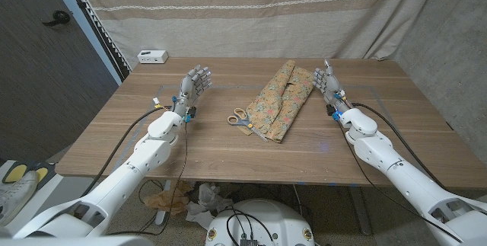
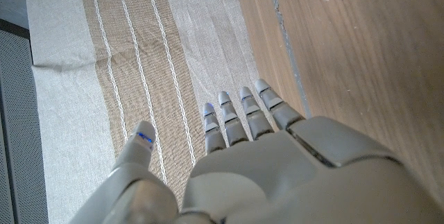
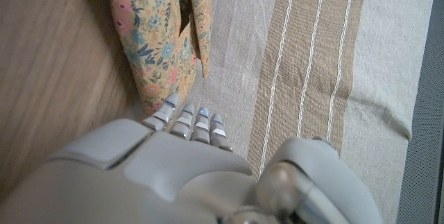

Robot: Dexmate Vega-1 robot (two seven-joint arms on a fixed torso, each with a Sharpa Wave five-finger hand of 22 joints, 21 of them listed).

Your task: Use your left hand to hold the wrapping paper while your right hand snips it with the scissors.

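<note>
Two white arms come in from the near corners of the brown wooden table (image 1: 190, 151) and reach forward over it, each ending in a grey hand that holds nothing. Nearest among the task's things, the scissors with yellow and blue handles (image 1: 245, 121) lie on the wood around the middle, blades pointing toward the near right and touching the near edge of the paper. That floral, tan wrapping paper (image 1: 283, 98) lies loosely folded in a long strip running from near the scissors away toward the far edge. Left hand (image 1: 195, 83) stands upright well left of the paper, fingers (image 2: 239, 116) straight and slightly apart. Right hand (image 1: 328, 81) stands just beside the paper's far right edge, fingers (image 3: 187, 121) extended close together, empty. Farther back, a small white box (image 1: 152, 56) sits at the far left corner before a beige striped curtain (image 1: 251, 10).
</note>
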